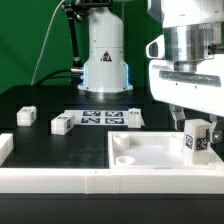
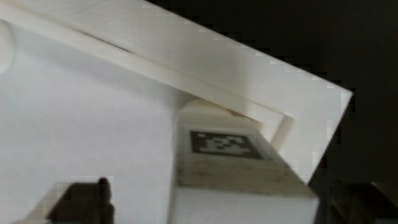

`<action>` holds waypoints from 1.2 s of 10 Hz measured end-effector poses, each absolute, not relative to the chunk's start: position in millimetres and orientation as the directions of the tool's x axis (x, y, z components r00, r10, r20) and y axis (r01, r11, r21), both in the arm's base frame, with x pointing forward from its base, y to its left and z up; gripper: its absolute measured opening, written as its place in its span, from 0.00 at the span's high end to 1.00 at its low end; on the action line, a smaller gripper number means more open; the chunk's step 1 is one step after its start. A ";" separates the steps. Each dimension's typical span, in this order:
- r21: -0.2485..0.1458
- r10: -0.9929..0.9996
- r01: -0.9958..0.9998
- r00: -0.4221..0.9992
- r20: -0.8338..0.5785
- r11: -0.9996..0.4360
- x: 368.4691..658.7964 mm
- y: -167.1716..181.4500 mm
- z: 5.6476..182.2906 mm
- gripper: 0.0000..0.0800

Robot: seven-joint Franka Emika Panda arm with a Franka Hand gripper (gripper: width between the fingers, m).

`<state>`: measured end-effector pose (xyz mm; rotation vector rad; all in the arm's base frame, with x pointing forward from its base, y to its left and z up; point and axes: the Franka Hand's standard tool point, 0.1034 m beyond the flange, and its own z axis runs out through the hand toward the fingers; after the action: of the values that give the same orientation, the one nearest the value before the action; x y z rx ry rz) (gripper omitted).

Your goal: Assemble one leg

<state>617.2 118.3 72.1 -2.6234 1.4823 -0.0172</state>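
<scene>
One leg, a small white block with a tag mark, stands upright at the near right corner of the large white panel. My gripper is right over it, with the jaws on either side of its top. In the wrist view the leg sits at the panel's corner. One finger is against the leg. The other finger stands apart from it, with white panel showing between. The socket under the leg is hidden.
Three loose legs lie on the black table: one, one, one. The marker board lies between them. A white fence runs along the front and left. The robot base stands behind.
</scene>
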 end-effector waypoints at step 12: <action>-0.067 0.060 0.065 0.995 0.074 -0.996 617.5 116.5 69.8 0.19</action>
<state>617.5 116.5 69.8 -3.0686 -0.0960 -0.1103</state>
